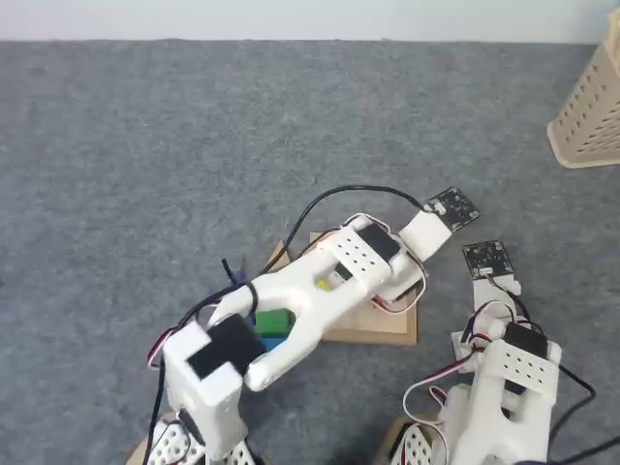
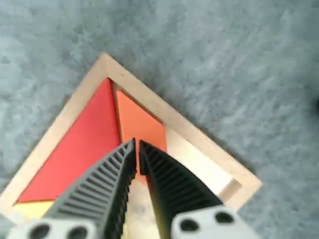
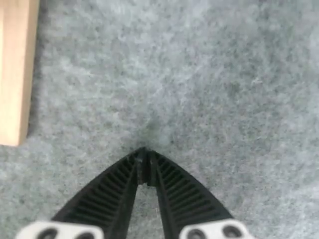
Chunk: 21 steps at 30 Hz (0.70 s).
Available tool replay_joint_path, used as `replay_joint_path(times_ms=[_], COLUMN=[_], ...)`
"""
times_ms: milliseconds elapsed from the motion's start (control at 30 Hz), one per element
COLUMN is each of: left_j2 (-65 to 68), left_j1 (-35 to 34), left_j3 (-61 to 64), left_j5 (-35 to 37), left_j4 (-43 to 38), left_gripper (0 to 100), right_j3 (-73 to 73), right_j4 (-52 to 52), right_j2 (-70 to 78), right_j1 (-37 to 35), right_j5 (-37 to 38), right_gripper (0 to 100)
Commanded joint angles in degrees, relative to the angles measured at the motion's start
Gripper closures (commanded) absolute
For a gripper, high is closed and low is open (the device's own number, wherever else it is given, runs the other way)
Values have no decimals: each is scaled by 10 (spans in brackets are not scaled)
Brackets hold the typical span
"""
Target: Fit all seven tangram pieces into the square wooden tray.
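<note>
Step in hand: seating pieces in the square wooden tray (image 2: 149, 97). By my reading it is partly filled.
In the tray: a large red triangle piece (image 2: 79, 149) lies flat against one rim. A smaller orange four-sided piece (image 2: 139, 124) sits beside it, edge to edge. A sliver of a yellow piece (image 2: 35, 209) shows at the red one's far end.
Unfilled: pale bare floor (image 2: 194, 162) in the tray next to the orange piece.
Left tool (image 2: 135, 145): pressed almost together and pinching nothing, with its tips over the orange piece inside the tray.
Right tool (image 3: 143, 152): pressed together and empty, over the felt just outside a tray edge.
Loose pieces: a green block (image 1: 274, 319) and a blue block (image 1: 271, 341) lie at the tray's side, under the left arm. Whether they are in or out, I cannot tell.
Next move calls for: probably lifting clear, spreading the tips and fetching a piece for the bare floor.
Surface: grey felt-covered bench (image 1: 145, 145) all round the tray.
Room: a white wall strip (image 1: 291, 19) lies beyond the tray. A pale perforated wooden box (image 1: 591, 107) stands well apart from the tray.
</note>
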Motion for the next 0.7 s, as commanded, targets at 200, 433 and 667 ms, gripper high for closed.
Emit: replay_joint_path(times_ms=[200, 433, 667], left_j2=[1, 41, 35], left_j1=[-1, 13, 33], left_j3=[6, -57, -28], left_j5=[2, -21, -41], left_j4=[-19, 89, 148], left_gripper=[988, 988, 989], right_j3=[-1, -1, -1], right_j4=[-9, -9, -9], right_j2=[-14, -14, -14], right_j1=[6, 6, 6], right_j5=[8, 8, 8], right_gripper=[993, 993, 993])
